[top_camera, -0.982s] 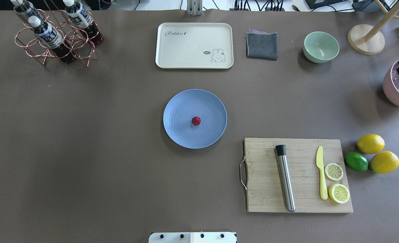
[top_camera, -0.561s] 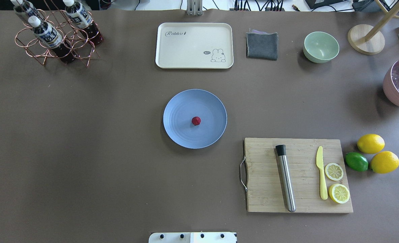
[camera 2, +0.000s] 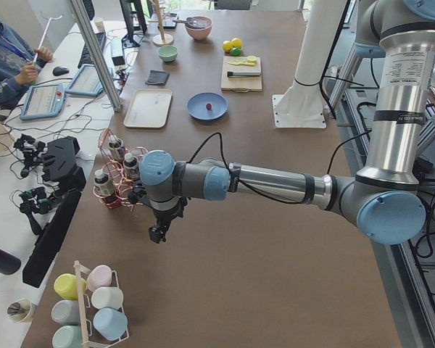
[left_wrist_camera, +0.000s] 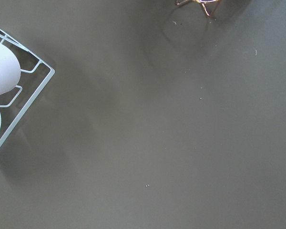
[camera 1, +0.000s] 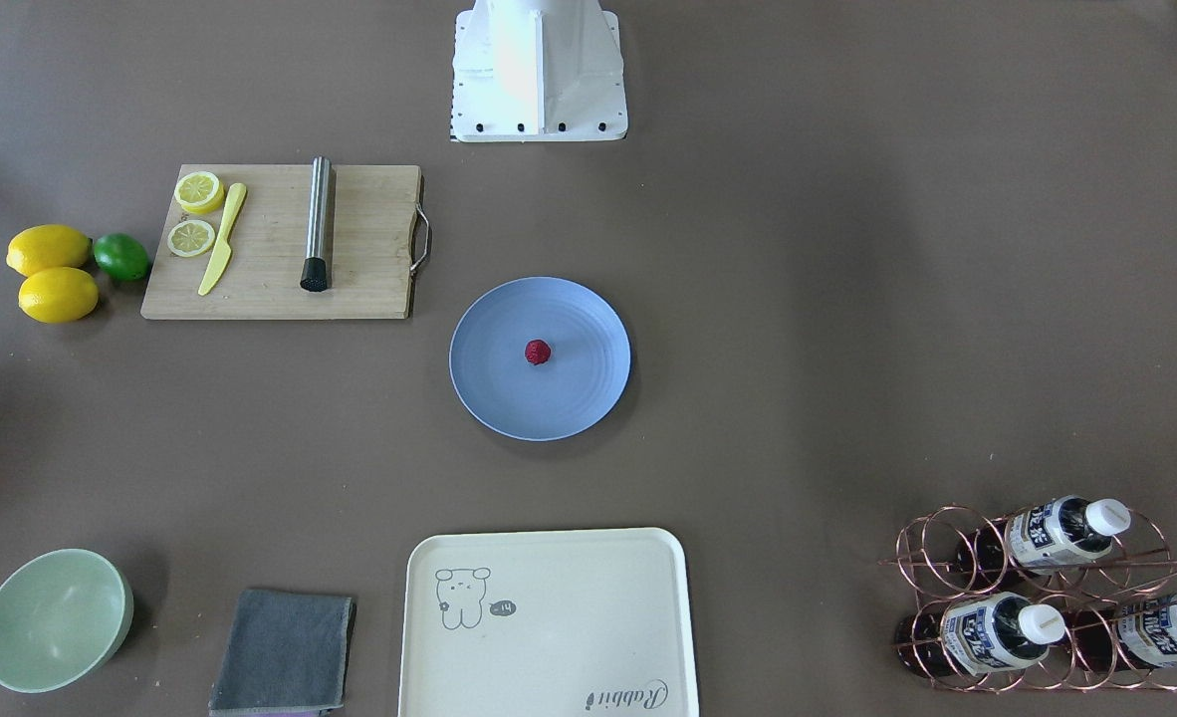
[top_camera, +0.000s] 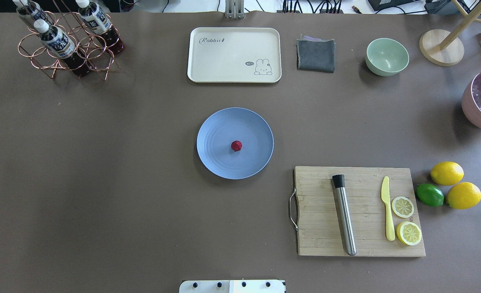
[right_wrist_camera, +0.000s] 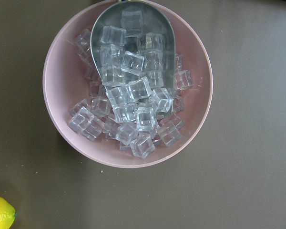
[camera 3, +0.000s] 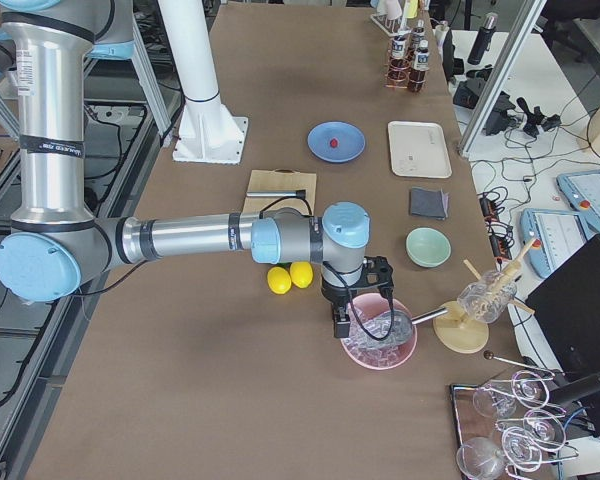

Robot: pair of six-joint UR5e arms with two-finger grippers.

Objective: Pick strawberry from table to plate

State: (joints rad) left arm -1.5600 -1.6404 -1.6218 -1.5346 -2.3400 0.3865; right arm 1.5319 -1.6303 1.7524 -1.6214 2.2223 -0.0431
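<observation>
The small dark-red strawberry [top_camera: 236, 145] [camera 1: 538, 352] lies near the middle of the light-blue plate [top_camera: 215, 128] [camera 1: 574, 403], which sits at the centre of the brown table [top_camera: 102, 183]. Neither gripper is near it. My left gripper [camera 2: 158, 233] hangs over bare table at the far left end, beside the bottle rack [camera 2: 116, 174]. At the far right end, my right gripper [camera 3: 342, 325] hovers above a pink bowl of ice cubes [right_wrist_camera: 128, 86]. Both show only in the side views, and both are open.
A wooden cutting board [top_camera: 322, 240] with a metal muddler, yellow knife and lemon slices lies right of the plate, with two lemons and a lime [top_camera: 429, 195] beyond it. A cream tray [top_camera: 234, 55], grey cloth [top_camera: 315, 55] and green bowl [top_camera: 387, 56] line the far edge.
A dark part of my right gripper that showed over the pink bowl at the overhead view's right edge has left that view. Strawberry and plate have not moved.
</observation>
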